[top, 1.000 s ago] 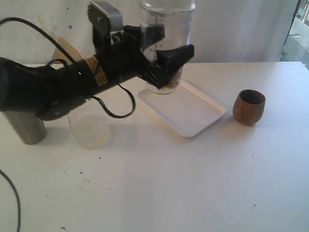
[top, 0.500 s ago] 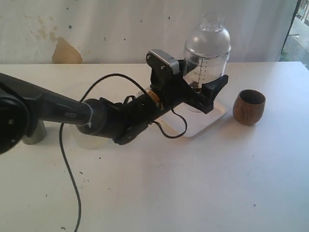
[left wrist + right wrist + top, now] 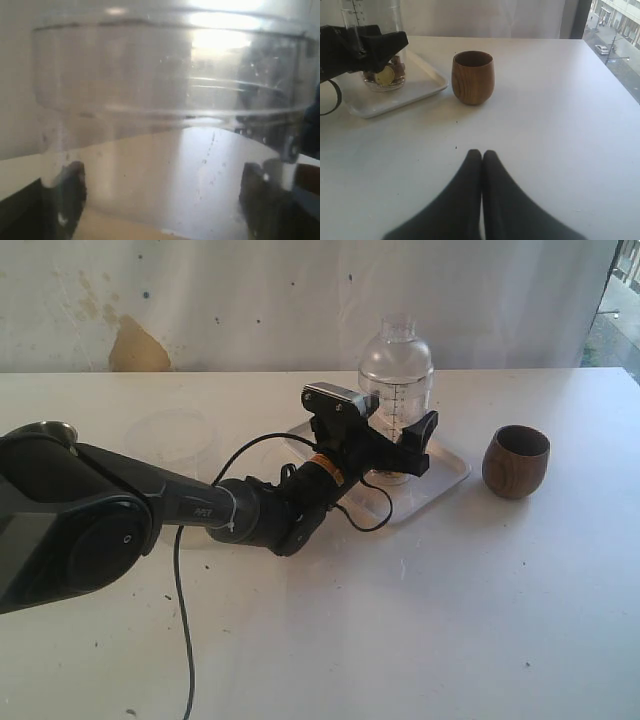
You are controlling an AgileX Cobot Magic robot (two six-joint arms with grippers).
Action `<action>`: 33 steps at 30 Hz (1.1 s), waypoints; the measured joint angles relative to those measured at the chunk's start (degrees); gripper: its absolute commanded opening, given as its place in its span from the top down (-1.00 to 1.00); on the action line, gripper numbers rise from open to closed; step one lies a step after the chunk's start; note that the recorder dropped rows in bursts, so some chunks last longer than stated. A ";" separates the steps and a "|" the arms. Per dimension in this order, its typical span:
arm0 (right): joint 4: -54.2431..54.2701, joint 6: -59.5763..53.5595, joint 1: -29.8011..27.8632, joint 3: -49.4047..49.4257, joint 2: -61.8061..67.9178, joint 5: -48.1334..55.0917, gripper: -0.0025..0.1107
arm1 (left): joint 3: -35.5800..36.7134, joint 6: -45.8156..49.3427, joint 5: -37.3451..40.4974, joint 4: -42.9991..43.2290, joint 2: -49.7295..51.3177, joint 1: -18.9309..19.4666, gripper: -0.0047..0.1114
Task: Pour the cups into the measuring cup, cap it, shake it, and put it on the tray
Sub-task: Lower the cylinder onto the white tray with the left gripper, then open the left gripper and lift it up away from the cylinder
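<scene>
The measuring cup (image 3: 396,380), clear with a black scale and a domed clear cap, stands upright on the white tray (image 3: 446,476). My left gripper (image 3: 402,448) is shut on its lower body, one black finger on each side. Up close, the cup (image 3: 170,100) fills the left wrist view, with the gripper (image 3: 162,195) round it. Small pieces lie in the bottom of the cup (image 3: 382,75) on the tray (image 3: 420,90). The wooden cup (image 3: 515,462) stands right of the tray. My right gripper (image 3: 481,152) is shut on nothing, short of the wooden cup (image 3: 473,77).
The frosted plastic cup (image 3: 178,438) stands at the back left. The steel tumbler (image 3: 45,428) shows only its rim behind the left arm. A black cable hangs from that arm down to the table's front edge.
The left arm has brought the capped measuring cup down from high up and set it lower on the tray. The arm now lies stretched low over the table.
</scene>
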 measured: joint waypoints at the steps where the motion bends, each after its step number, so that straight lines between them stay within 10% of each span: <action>1: 0.00 0.00 0.00 0.00 0.00 0.00 0.96 | 0.00 0.70 0.00 0.00 0.01 0.00 -0.03; 6: 0.00 0.00 0.00 0.00 0.00 0.00 0.96 | -0.04 3.64 0.00 0.00 0.01 0.00 -0.89; 27: 0.00 0.00 0.00 0.00 0.00 0.00 0.96 | -0.58 9.72 1.24 -0.84 -11.26 0.00 -0.89; 30: 0.00 0.00 0.00 0.00 0.00 0.00 0.96 | -0.58 10.61 9.48 -0.84 -15.46 0.00 -0.67; 33: 0.00 0.00 0.00 0.00 0.00 0.00 0.96 | -0.58 10.61 18.25 -0.84 -19.89 0.00 -0.03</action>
